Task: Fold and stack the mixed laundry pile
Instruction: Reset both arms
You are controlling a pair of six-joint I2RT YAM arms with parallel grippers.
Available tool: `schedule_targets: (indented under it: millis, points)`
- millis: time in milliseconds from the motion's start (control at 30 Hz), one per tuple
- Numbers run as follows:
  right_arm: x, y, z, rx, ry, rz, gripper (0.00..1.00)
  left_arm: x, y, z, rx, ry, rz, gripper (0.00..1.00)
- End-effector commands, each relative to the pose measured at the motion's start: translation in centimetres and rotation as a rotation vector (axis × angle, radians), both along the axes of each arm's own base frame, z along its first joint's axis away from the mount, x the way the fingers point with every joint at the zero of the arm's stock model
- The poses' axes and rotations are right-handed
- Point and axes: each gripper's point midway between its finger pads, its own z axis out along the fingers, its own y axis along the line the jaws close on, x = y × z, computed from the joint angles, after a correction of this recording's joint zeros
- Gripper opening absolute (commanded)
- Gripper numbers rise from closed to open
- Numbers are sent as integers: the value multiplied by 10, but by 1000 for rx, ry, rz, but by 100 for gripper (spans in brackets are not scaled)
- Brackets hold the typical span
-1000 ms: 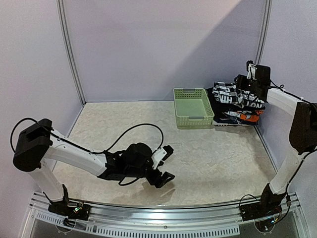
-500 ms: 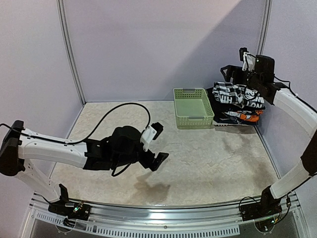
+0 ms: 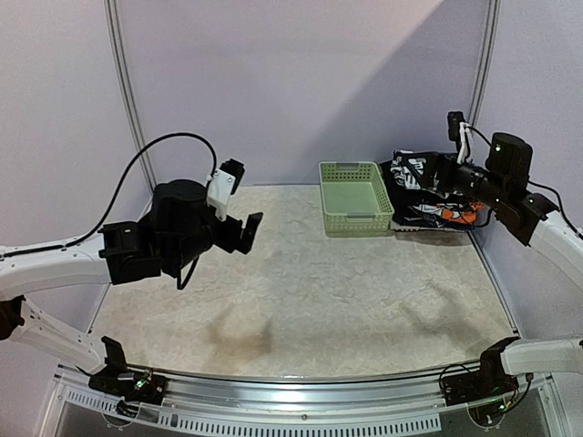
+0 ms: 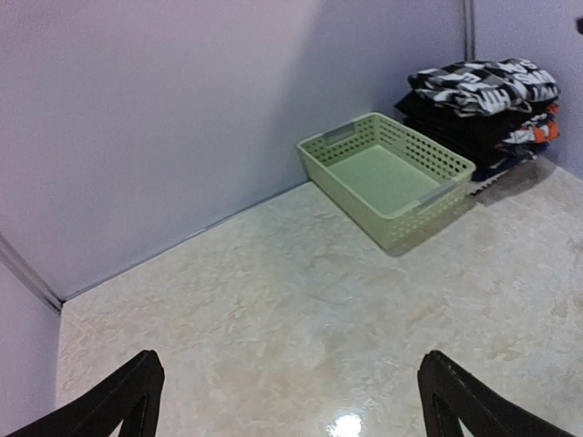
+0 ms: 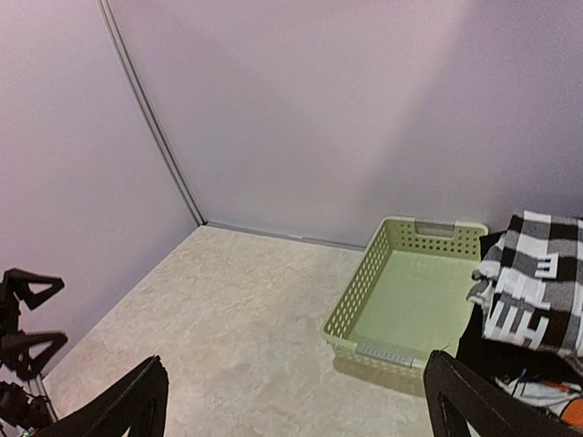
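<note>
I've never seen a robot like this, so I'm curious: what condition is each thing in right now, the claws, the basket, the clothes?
Pale green slotted plastic basket: upright, empty.
Mixed laundry pile: folded, stacked beside the basket in the far right corner.
Black-and-white checked shirt: folded, on top of the pile.
Left gripper: open, raised, holding nothing.
Right gripper: open, holding nothing.

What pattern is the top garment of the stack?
The soft top garment is black-and-white checked, best seen in the right wrist view.
</note>
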Motion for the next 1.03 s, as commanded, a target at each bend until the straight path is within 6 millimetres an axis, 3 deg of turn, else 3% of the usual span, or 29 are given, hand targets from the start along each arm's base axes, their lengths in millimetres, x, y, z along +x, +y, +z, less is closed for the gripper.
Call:
schedule_targets:
  millis: [0,133,300,567,1000]
  points:
    - [-30,-4,-10,49,30,21,99,12,57,16,36,-32,160,100]
    - [-52,-16,-25,89,38,-5,99,14,102,16,-4,-31,261,100]
    - [-74,-22,-54,189,52,1,99,9,132,10,-48,-31,311,100]
    - [-97,-46,-51,243,-24,-84,99,11,140,2,-58,-17,324,99]
    - [-98,-40,-49,243,-20,-52,99,16,140,-5,-40,-6,325,100]
